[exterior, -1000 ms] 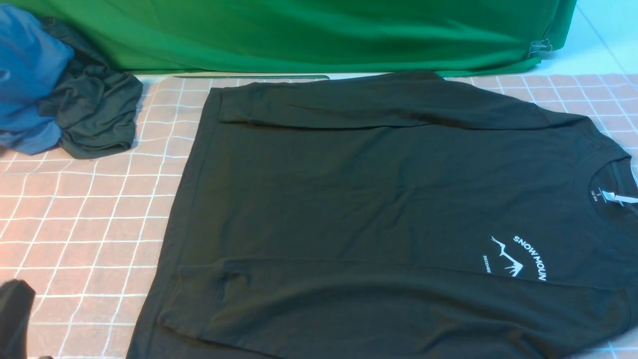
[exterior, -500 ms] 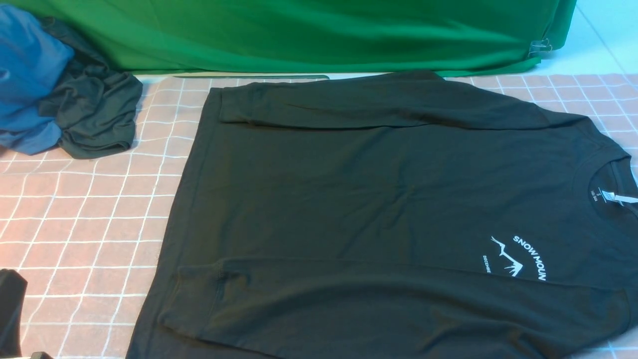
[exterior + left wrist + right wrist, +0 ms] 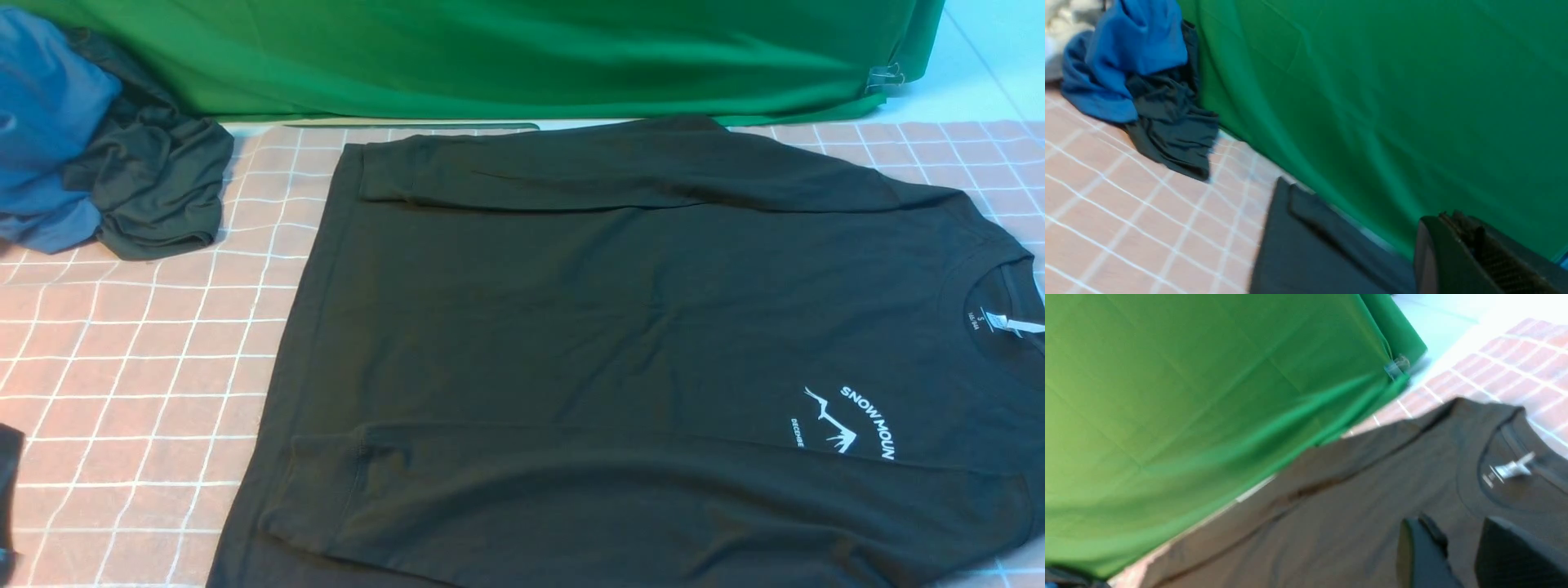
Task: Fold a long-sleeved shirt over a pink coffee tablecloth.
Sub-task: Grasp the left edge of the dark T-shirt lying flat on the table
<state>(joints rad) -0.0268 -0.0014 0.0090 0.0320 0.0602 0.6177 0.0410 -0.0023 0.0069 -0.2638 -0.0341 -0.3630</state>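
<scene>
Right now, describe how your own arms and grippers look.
Little shows. The left gripper is matte black with rounded edges and a ribbed strip along its inner face. The right gripper has two broad black fingers, one edged in dull olive. No cables or markings show.

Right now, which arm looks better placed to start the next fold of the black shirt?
Probably the right: the right claw hangs open over the long-sleeved shirt, near its collar. The left claw is shut, off the shirt over the pink tablecloth.
</scene>
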